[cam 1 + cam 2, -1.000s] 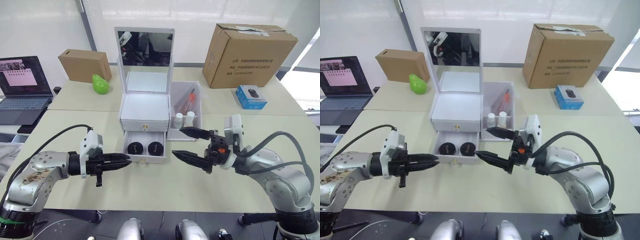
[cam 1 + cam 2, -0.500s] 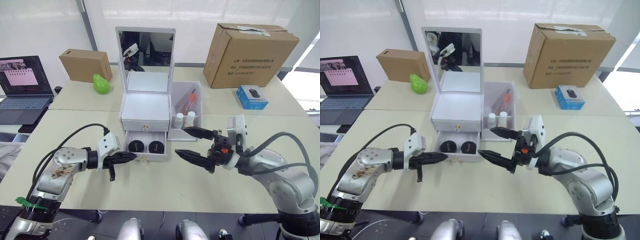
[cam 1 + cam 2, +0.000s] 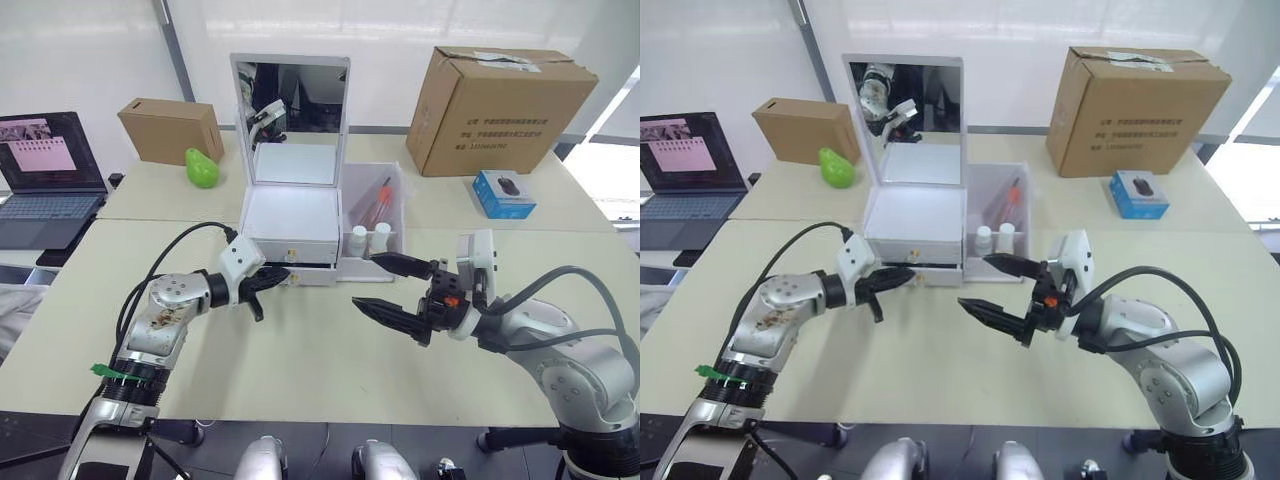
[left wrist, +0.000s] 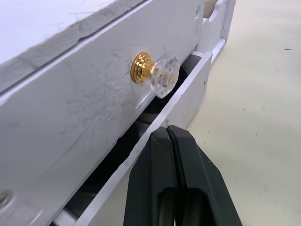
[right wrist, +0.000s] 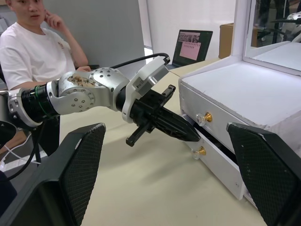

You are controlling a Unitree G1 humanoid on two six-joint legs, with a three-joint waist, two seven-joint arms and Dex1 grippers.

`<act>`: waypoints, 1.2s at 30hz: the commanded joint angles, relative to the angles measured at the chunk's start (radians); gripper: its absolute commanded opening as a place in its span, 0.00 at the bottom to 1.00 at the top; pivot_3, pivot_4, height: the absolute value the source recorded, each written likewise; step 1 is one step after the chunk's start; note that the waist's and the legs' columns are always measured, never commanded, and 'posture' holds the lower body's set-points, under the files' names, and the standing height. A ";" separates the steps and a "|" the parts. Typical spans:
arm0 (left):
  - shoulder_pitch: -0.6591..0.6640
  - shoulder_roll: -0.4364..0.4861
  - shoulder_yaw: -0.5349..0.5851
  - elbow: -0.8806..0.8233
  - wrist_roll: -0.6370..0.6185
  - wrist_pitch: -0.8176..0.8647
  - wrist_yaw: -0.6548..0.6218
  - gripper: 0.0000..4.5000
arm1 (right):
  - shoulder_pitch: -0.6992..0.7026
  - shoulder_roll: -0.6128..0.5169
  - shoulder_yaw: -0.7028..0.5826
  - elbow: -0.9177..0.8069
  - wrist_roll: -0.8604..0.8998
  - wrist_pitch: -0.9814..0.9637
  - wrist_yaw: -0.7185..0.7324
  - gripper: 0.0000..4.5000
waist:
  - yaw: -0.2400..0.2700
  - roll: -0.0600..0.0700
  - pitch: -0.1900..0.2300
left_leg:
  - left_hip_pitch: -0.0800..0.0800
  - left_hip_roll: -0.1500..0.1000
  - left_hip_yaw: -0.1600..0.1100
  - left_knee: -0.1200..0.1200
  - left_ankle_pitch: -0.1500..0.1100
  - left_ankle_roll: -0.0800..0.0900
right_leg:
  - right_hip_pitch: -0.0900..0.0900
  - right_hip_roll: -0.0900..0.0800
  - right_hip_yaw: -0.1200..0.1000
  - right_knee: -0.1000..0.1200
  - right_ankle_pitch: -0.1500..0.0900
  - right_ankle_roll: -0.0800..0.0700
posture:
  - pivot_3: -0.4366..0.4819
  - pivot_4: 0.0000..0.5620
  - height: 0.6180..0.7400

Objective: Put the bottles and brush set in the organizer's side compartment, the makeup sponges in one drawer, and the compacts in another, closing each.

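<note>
The white organizer (image 3: 290,215) stands mid-table with its mirror (image 3: 290,120) upright. The side compartment (image 3: 392,205) holds the brush set (image 3: 378,200) and two white bottles (image 3: 358,238). The upper drawer (image 4: 70,108) is closed. The lower drawer (image 5: 221,162) stands only a crack open, so the compacts inside are hidden. The makeup sponges are out of view. My left gripper (image 4: 168,128) is shut, with its tips pressed against the lower drawer's front beside the gold knob (image 5: 200,150). My right gripper (image 3: 362,279) hangs open and empty in front of the side compartment.
A large cardboard box (image 3: 500,105) and a blue box (image 3: 502,193) sit at the back right. A small cardboard box (image 3: 170,130), a green object (image 3: 201,168) and a laptop (image 3: 45,170) are at the back left. A person (image 5: 37,47) sits beyond the table's left side.
My left gripper has moved forward to the organizer and pushed the lower drawer almost shut, which hides the compacts. The right gripper has barely moved.
</note>
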 commanded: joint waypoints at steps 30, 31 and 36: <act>0.107 0.175 0.244 -0.169 -0.304 0.153 -0.213 0.01 | 0.117 -0.121 -0.217 0.035 0.040 -0.018 0.087 1.00 | -0.011 0.000 0.000 | -0.004 0.001 -0.002 0.006 0.000 0.000 | 0.000 0.000 -0.001 0.001 0.001 0.001 | 0.48 0.27 1.00; 0.134 0.213 0.288 -0.182 -0.332 0.176 -0.226 0.01 | 0.134 -0.142 -0.247 0.052 0.036 -0.022 0.103 1.00 | -0.012 0.000 0.000 | -0.002 0.001 -0.002 0.005 0.000 0.000 | 0.000 0.000 -0.001 0.001 0.000 0.001 | 0.48 0.27 1.00; 0.288 0.397 0.515 -0.165 -0.381 0.230 -0.266 0.26 | 0.235 -0.240 -0.407 0.177 -0.013 -0.053 0.196 1.00 | -0.012 0.001 0.000 | 0.000 0.001 -0.001 0.005 0.000 0.000 | 0.001 -0.001 -0.001 0.000 0.000 0.000 | 0.48 0.27 1.00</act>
